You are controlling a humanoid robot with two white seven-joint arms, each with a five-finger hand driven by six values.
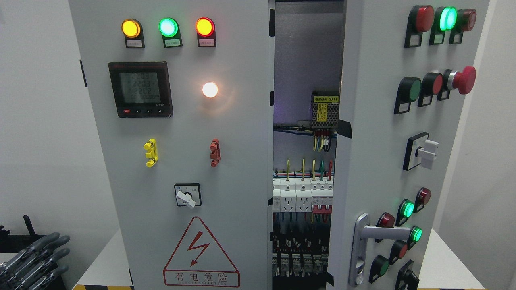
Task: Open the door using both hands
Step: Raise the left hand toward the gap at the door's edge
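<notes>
A grey metal electrical cabinet (181, 161) fills the view, with two doors. The left door (242, 169) is closed flat to the camera; the right door (379, 141) stands swung outward, leaving a tall gap between them.

The left door carries three round lamps along the top, amber (131, 28), green (168, 27) and red (204, 26), all lit. Below sit one square black meter (140, 89) with a digital screen, one glowing white lamp (210, 90), one yellow clip (150, 153), one red clip (215, 153), one white rotary switch (186, 196), and one red triangular shock-warning sticker (200, 253).

The right door holds many round buttons and lamps in red and green, one red mushroom stop button (463, 79), one white knob switch (425, 152), and one silver lever handle (373, 241) near its lower edge.

Through the gap show white breakers (302, 197), coloured wires and a small mesh-cased power supply (325, 112) with a yellow label.

The cabinet stands on a white table (443, 262) before plain white walls.

The left hand (34, 259), with grey and black jointed fingers, is moving at the lower left corner, well apart from both doors, fingers extended side by side and holding nothing.
</notes>
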